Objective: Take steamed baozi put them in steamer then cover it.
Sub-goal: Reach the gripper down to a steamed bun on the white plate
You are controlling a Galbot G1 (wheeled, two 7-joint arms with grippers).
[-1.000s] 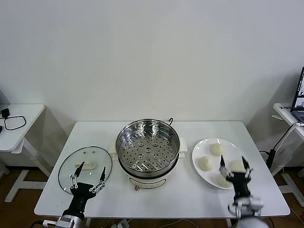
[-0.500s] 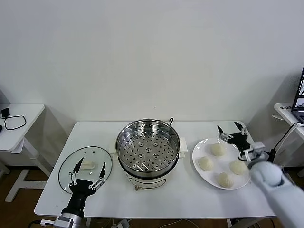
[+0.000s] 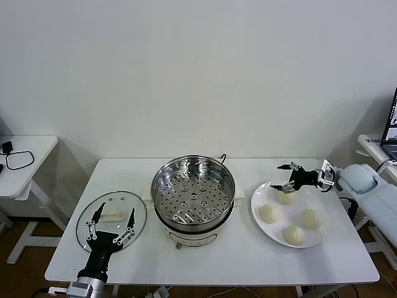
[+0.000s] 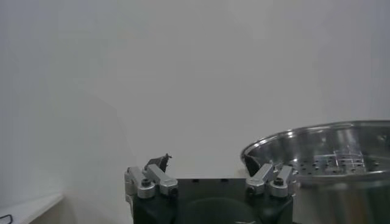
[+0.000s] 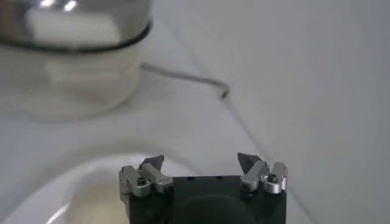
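Right gripper (image 3: 288,176) spread wide over the far bun on the plate; left gripper (image 3: 110,225) waits, also wide, holding nothing.

4 steamed baozi (image 3: 268,213) lie on the white plate (image 3: 257,197) at the right of the table (image 3: 248,261), just right of the steamer (image 3: 193,192). The right arm reaches in from the right edge, and its empty fingers are still well above the far bun (image 3: 286,197). The steamer stands at the table's centre, uncovered, its perforated tray bare. The cover (image 3: 111,218) lies flat on the table at the left, handle up. The left gripper hovers at the near left edge, over the near rim of the cover.
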